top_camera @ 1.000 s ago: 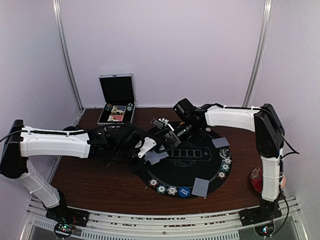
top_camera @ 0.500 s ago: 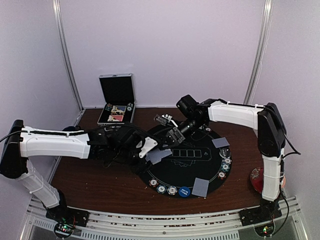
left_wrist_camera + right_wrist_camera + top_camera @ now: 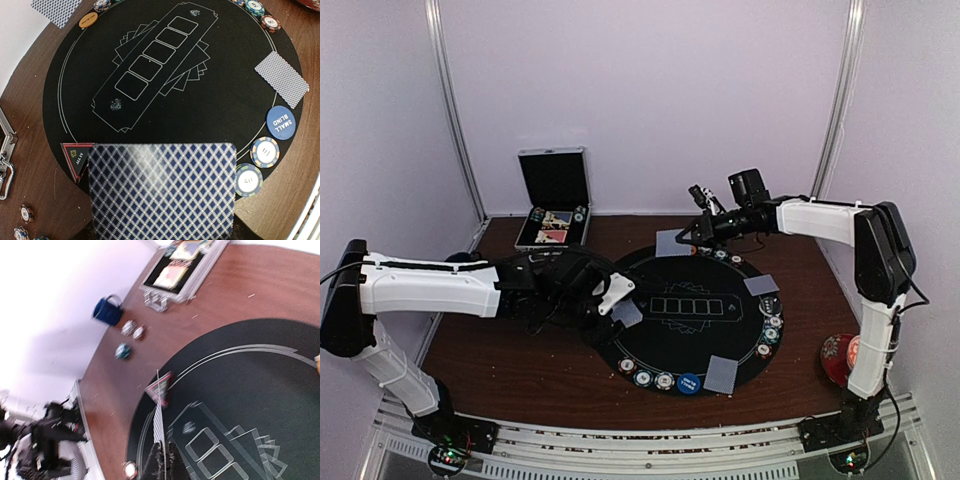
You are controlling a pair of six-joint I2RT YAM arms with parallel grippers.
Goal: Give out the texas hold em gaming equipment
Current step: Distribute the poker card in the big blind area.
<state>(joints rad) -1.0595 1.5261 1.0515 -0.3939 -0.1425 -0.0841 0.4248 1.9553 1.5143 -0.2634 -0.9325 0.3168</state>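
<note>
On the brown wooden worktop [image 3: 520,360] lies the round black felt poker mat [image 3: 655,345]. The left hand [image 3: 620,298] is clamped around a stack of grey-blue diamond-backed playing cards [image 3: 162,192] over the mat's left rim, beside the red triangle marker [image 3: 76,159]. The right hand [image 3: 698,228], clenched, pinches a single card [image 3: 669,243] above the far rim. Cards are probably light, thin, slick and bendy, apt to fan or slip. They are best nipped at a short edge, faces between the pads.
</note>
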